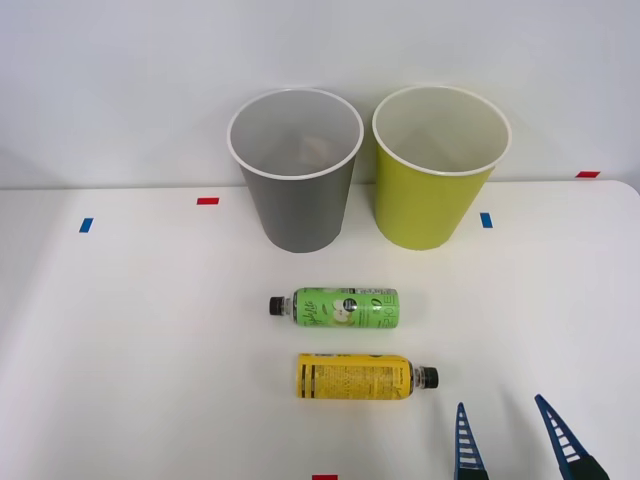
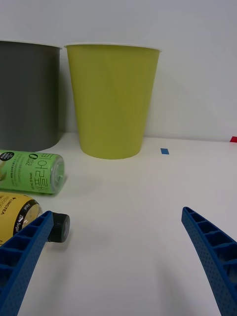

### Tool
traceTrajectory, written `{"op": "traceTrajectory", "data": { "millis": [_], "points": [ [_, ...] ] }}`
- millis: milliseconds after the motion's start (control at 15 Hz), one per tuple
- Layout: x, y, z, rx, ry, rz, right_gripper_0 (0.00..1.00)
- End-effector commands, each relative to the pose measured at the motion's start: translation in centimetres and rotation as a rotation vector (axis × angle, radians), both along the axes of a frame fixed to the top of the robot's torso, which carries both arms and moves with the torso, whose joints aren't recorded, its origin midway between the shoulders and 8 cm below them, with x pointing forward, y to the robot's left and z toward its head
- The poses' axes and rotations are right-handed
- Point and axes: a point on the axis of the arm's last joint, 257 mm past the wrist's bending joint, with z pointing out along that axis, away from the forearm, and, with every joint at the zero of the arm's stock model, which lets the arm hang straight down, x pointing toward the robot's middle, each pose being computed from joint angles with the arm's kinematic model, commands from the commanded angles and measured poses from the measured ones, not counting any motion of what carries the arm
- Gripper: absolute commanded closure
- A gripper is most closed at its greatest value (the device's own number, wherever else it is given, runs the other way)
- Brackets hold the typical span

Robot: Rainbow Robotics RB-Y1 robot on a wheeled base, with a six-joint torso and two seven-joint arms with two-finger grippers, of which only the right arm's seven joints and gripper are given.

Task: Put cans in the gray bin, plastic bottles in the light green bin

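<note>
At the lower right of the front view the right gripper (image 1: pixel 512 440) hangs low over the white tabletop (image 1: pixel 130 330) with its blue ribbed fingers (image 1: pixel 467 445) spread wide and nothing between them. Just up and left of it, in the lower centre of the frame, the yellow-label bottle (image 1: pixel 355 376) lies on its side, black cap pointing toward the gripper; in the wrist view that cap sits right against the inner edge of one finger. A likely slip here is that the finger nudges the cap as it closes in, and a round bottle lying flat would roll or spin away instead of settling between the fingers. Gripping at the narrow cap end rather than the body could also let the bottle swing and drop. Just beyond, at the frame's centre, the green-label bottle (image 1: pixel 338 307) lies parallel and close, so a shoved yellow bottle may knock it rolling too. Farthest off, at the upper centre, the gray bin (image 1: pixel 297 205) and the light green bin (image 1: pixel 432 205) stand upright nearly side by side; with rims so near, a release slightly to the left could drop a bottle into the gray one.
</note>
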Motion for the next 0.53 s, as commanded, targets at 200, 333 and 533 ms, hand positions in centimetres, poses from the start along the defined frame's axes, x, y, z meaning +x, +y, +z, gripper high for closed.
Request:
{"op": "traceTrajectory", "data": {
  "millis": [200,333,533],
  "points": [
    [0.0,0.0,0.0,0.0,0.0,0.0,0.11],
    [0.0,0.0,0.0,0.0,0.0,0.0,0.12],
    [0.0,0.0,0.0,0.0,0.0,0.0,0.11]
  ]
}}
